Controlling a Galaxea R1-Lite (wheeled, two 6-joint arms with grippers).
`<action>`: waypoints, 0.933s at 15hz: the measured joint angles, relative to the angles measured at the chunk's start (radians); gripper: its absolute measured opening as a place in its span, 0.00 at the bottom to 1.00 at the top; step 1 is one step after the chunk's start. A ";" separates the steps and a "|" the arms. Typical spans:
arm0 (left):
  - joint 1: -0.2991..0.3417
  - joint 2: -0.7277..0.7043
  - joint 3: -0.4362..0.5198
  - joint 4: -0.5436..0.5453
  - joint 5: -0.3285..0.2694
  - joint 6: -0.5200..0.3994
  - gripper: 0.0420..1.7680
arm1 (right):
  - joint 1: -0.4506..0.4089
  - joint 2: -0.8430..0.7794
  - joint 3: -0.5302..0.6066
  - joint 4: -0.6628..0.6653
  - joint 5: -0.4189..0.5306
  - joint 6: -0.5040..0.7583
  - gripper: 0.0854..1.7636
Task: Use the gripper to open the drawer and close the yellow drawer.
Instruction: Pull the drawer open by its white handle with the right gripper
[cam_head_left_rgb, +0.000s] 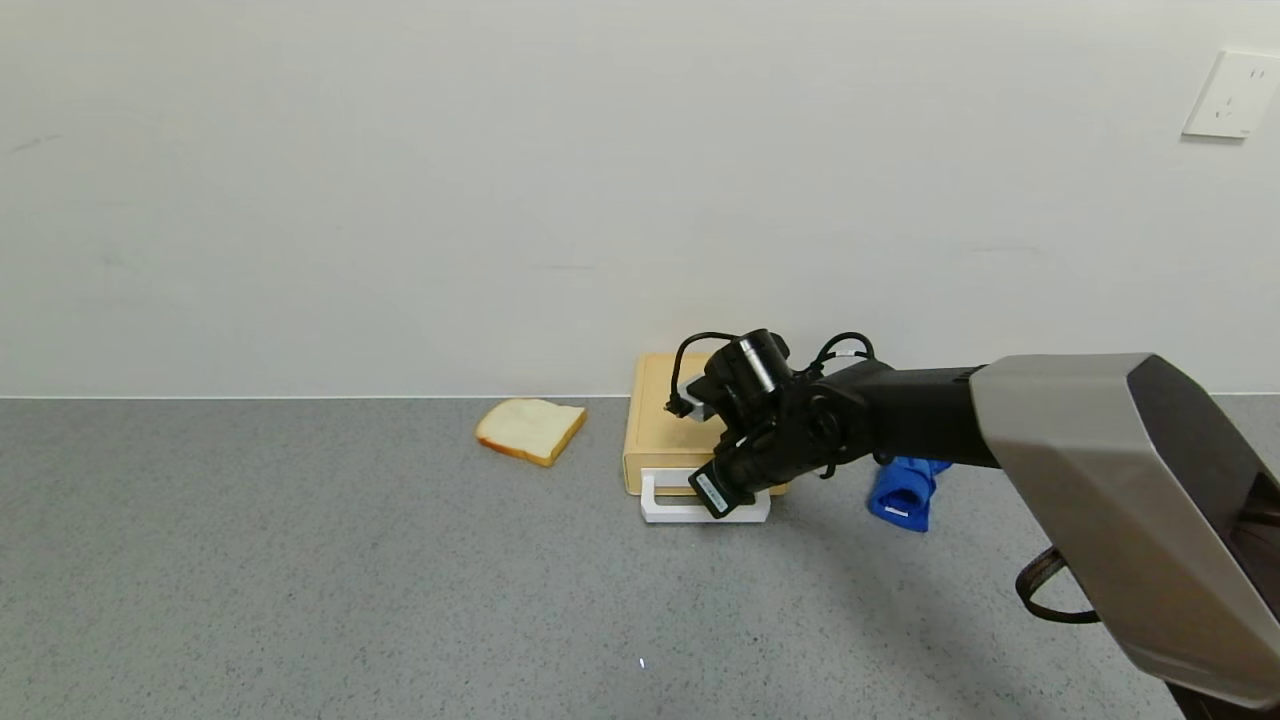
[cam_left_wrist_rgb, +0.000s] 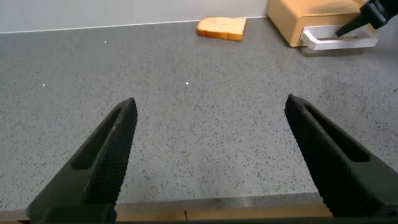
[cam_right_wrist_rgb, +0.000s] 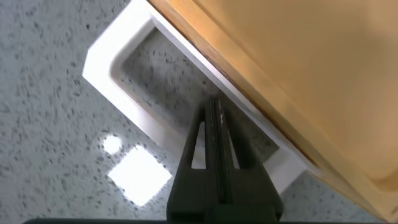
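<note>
The pale yellow-tan drawer (cam_head_left_rgb: 660, 420) lies flat on the grey counter against the wall, its white loop handle (cam_head_left_rgb: 665, 512) facing me. My right gripper (cam_head_left_rgb: 714, 498) is shut, with its tips pointing down inside the handle loop. In the right wrist view the closed fingers (cam_right_wrist_rgb: 214, 124) stand between the handle's outer bar (cam_right_wrist_rgb: 134, 112) and the drawer front (cam_right_wrist_rgb: 298, 74), gripping nothing. My left gripper (cam_left_wrist_rgb: 211, 106) is open and empty, well above the counter near its front edge. It is outside the head view.
A bread slice (cam_head_left_rgb: 530, 428) lies left of the drawer and shows in the left wrist view (cam_left_wrist_rgb: 222, 27). A blue rolled cloth (cam_head_left_rgb: 905, 492) lies right of the drawer, under my right arm. A wall socket (cam_head_left_rgb: 1230, 95) is at the upper right.
</note>
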 joint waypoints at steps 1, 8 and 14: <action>0.000 0.000 0.000 0.000 0.000 0.000 0.97 | 0.005 0.005 0.000 -0.003 -0.008 0.038 0.02; 0.000 0.000 0.000 0.000 0.000 0.000 0.97 | 0.016 0.016 -0.004 -0.018 -0.008 0.250 0.02; 0.000 0.000 0.000 0.000 0.000 0.000 0.97 | 0.014 0.028 -0.003 0.016 -0.009 0.324 0.02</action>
